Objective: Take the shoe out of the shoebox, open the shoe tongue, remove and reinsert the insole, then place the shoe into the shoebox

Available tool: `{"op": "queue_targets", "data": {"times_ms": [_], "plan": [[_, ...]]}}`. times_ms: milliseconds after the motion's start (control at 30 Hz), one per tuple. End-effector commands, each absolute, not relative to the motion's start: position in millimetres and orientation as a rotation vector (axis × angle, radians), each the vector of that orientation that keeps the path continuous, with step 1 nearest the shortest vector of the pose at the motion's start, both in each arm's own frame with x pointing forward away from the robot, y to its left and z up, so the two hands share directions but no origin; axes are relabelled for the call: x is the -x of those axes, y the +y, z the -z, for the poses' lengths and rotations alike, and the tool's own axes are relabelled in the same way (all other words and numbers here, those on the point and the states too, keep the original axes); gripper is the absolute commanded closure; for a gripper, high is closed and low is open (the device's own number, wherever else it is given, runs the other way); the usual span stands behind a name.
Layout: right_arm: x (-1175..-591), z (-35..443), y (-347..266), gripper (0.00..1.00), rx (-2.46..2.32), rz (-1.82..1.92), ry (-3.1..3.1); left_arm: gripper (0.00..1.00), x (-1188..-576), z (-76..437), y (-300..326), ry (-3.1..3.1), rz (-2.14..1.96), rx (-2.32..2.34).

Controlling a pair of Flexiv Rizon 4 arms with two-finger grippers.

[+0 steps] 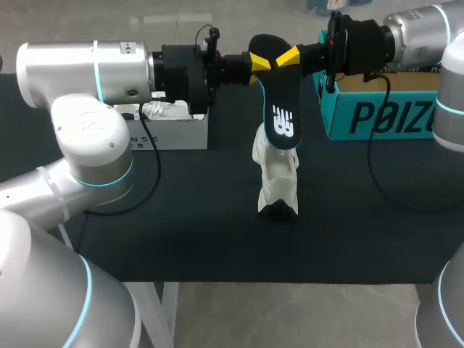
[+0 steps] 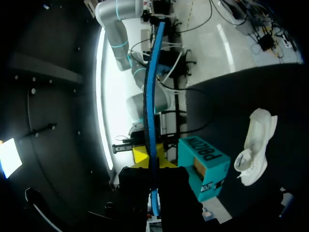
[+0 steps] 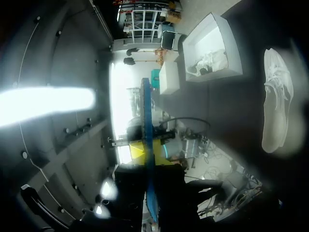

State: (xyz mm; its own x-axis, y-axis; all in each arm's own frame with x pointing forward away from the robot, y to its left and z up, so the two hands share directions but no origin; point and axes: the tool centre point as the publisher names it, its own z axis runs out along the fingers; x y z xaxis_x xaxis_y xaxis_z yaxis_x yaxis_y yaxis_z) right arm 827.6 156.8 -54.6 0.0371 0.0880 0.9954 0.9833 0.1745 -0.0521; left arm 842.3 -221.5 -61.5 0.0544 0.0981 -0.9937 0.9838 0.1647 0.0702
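Left arm (image 1: 87, 130) nearest; left claw (image 1: 259, 62) and right claw (image 1: 290, 56) both pinch insole (image 1: 279, 109) heel from opposite sides, long axis running from claws toward shoe (image 1: 278, 181) on table (image 1: 217, 232) midway between arms, contact unclear.

Large dark letters cross the teal shoebox's (image 1: 377, 116) side. A white logo marks the insole (image 1: 280, 119), small print the white box's (image 1: 170, 135) front.

Even overhead light fills the head view; the black table (image 1: 181, 217) looks matte. Both wrist views are dim, each with blown-out white glare. In the right 1, pale haze veils the shoe (image 3: 276, 106).
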Motion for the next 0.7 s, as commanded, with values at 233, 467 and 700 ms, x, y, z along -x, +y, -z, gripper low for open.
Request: {"op": "queue_targets", "data": {"times_ms": [233, 467, 700], "plan": [[-831, 73, 140, 0.0, 1.235, 1.001, -1.357, 1.0, -839, 65, -218, 1.318, 1.002, -1.173], [-843, 103, 108, 0.0, 1.627, 0.885, -1.722, 1.0, -841, 65, -211, 1.347, 0.995, -1.16], [-843, 103, 108, 0.0, 1.627, 0.885, -1.722, 1.0, -843, 68, -211, 1.381, 0.996, -1.169]]}}
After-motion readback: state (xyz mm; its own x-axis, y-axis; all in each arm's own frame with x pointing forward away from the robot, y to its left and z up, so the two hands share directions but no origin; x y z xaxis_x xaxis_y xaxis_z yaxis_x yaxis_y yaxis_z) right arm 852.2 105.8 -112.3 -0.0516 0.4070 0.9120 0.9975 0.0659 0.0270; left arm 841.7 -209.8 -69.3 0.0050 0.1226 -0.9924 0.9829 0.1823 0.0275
